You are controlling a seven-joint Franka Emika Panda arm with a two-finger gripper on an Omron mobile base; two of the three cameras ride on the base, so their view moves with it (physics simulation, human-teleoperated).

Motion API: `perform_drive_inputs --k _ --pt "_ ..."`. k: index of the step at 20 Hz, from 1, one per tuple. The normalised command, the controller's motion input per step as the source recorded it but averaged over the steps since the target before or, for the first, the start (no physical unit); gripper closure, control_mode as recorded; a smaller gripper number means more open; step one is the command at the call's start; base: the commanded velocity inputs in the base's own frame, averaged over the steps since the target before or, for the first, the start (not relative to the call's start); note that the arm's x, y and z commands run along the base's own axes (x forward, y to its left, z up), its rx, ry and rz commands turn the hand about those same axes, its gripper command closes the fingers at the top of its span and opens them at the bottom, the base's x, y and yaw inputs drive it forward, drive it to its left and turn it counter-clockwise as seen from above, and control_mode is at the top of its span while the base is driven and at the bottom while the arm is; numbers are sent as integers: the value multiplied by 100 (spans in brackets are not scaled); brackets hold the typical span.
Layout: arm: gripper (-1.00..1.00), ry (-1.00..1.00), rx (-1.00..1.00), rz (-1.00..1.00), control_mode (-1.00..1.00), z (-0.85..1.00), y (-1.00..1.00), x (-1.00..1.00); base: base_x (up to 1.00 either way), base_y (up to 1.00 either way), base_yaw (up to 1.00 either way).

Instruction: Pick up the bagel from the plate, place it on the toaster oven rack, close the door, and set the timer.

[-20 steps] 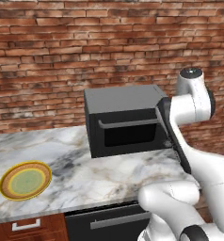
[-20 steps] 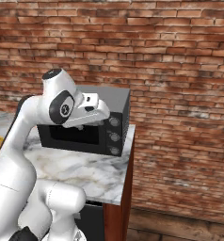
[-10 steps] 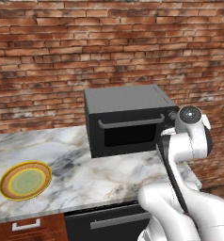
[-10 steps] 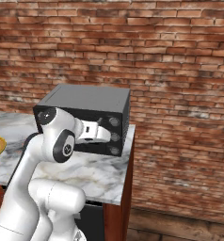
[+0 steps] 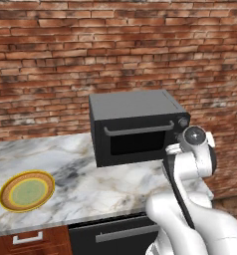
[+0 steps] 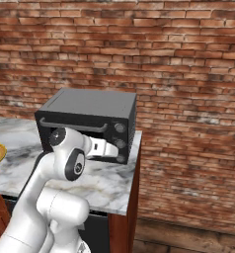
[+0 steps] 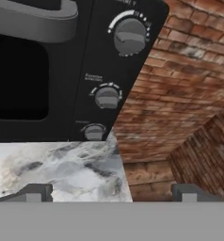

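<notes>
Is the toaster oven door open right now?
No, the door sits flush against the front of the toaster oven, its grey handle up near the top edge.

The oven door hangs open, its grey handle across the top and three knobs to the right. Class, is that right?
Not quite. The oven door is shut, as the left base view shows. Its grey handle does run across the top, and three knobs sit to the right.

One plate (image 5: 27, 191), one toaster oven (image 5: 135, 127) with one door (image 5: 136, 142) and three knobs (image 7: 130, 36).
</notes>
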Motion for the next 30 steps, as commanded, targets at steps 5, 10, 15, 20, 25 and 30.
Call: perform_drive_inputs --k 5,10,15,20,25,30 --pt "-100 0 8 -2 -100 -21 -6 18 0 0 0" --pt "-100 1 8 -3 -100 -21 -3 22 0 0 0" --pt "-100 2 6 -2 -100 -23 0 24 0 0 0" --pt "-100 4 2 -2 -100 -23 0 31 0 0 0" --pt "-100 4 0 -2 -100 -30 0 15 0 0 0" --pt "-100 2 0 -2 -100 -32 0 6 0 0 0"
